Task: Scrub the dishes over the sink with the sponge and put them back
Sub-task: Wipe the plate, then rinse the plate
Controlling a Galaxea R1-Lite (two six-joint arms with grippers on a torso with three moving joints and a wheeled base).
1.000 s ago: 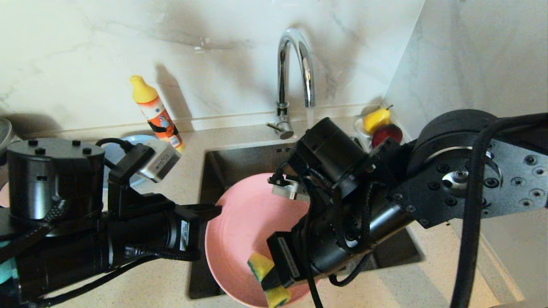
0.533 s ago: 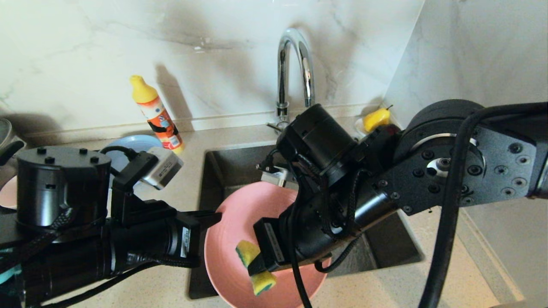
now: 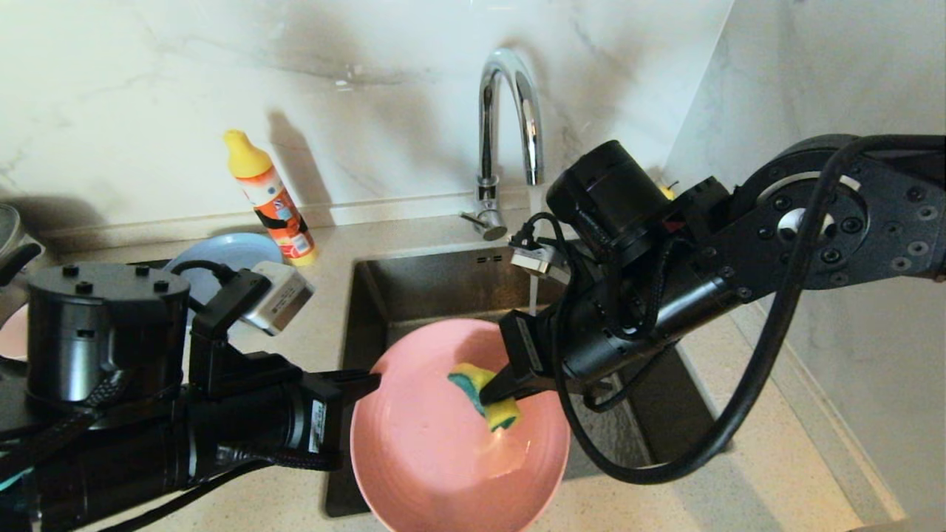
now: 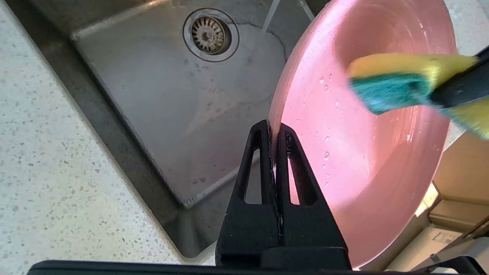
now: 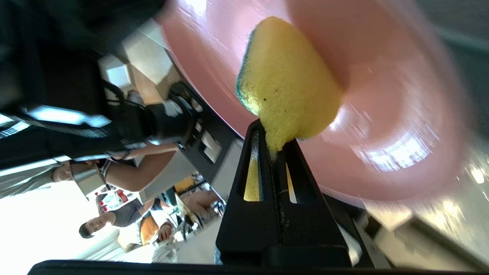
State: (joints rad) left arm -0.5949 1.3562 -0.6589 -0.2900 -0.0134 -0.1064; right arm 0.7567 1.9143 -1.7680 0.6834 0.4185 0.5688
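Scrubbing step in hand – left gripper [image 4: 274, 131] clamps rim of pink plate [image 3: 443, 451], tilted over sink [image 4: 168, 99]. Right gripper [image 3: 497, 391] pinches sponge [image 3: 484, 395] against plate's inner face. Next, likely – sweep sponge across remaining surface.

Two plates [image 3: 458, 443] – one sponge [image 3: 488, 395]

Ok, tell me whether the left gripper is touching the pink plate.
Touching. The left wrist view shows the left gripper pinching the pink plate at its rim, one finger on each face.
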